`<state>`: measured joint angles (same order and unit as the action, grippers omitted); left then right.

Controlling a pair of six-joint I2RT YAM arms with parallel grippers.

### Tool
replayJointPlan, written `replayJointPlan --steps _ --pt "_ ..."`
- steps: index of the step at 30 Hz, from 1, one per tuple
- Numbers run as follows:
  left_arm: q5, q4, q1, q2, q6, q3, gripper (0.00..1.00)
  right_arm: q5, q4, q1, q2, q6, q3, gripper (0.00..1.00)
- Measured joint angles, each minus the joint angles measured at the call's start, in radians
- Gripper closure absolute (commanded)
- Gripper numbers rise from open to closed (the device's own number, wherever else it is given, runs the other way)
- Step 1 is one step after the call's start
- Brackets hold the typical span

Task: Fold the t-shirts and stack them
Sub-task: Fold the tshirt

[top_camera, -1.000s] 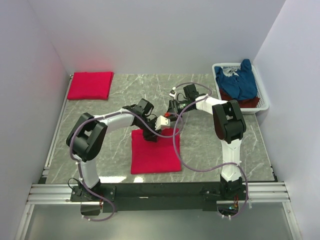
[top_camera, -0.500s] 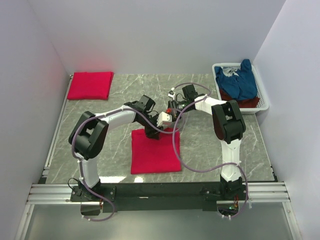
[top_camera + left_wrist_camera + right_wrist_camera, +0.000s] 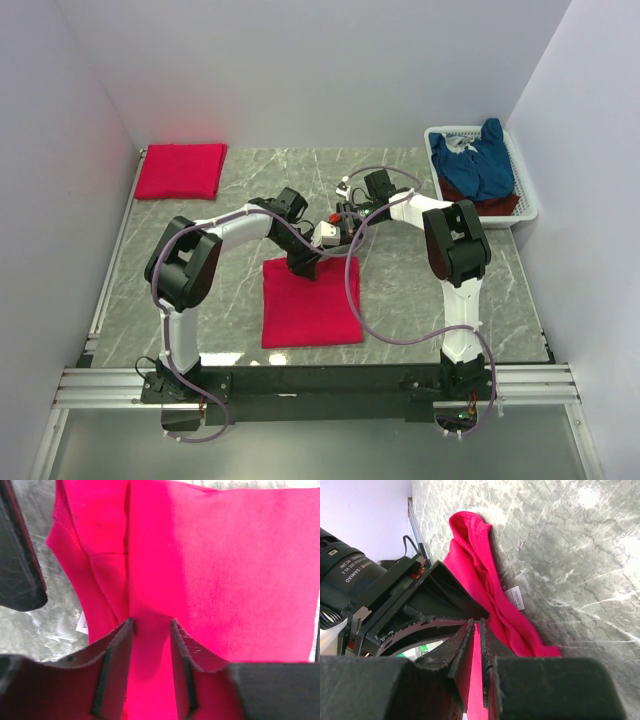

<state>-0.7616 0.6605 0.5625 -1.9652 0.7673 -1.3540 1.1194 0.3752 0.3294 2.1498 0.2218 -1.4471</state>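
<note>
A red shirt (image 3: 310,305) is laid folded on the table (image 3: 420,280), near the front edge and between the two arms. Its far edge is met by both grippers, which are set close together there.

The left gripper (image 3: 150,626) is pointed down at the cloth. Its fingers (image 3: 114,655) are held part open, and a creased fold of the shirt is gathered up in the gap between them.

The right gripper (image 3: 476,630) is held low over the table, facing the left one. Its fingers (image 3: 454,652) are closed to a thin slit, and a layer of the red cloth is clamped between them. Beyond the tips, the shirt's rumpled edge is seen lying on the table, with a small white label (image 3: 514,597) turned out.

A second red shirt (image 3: 181,170) is laid folded at the back left corner, well apart from the first. A basket (image 3: 527,205) is set at the back right, and in it a navy shirt (image 3: 482,160) is draped over a dark red shirt (image 3: 495,203).
</note>
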Motion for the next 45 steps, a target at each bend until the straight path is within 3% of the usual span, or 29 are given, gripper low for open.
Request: replayJointPlan --steps 14,22,29,45 --pt "0.0 -0.026 0.001 0.011 0.007 0.048 0.99 0.011 -0.026 0.0 0.014 0.027 0.0 0.84" --pt "0.039 -0.077 0.033 0.178 0.009 0.142 0.99 0.045 -0.158 0.044 0.044 0.148 0.012 0.85" --pt "0.117 -0.141 0.098 0.335 0.031 0.251 0.99 0.081 -0.249 0.1 0.171 0.224 0.01 0.85" --pt "0.267 -0.274 0.111 0.405 0.051 0.299 0.99 0.154 -0.235 0.092 0.212 0.248 -0.001 0.85"
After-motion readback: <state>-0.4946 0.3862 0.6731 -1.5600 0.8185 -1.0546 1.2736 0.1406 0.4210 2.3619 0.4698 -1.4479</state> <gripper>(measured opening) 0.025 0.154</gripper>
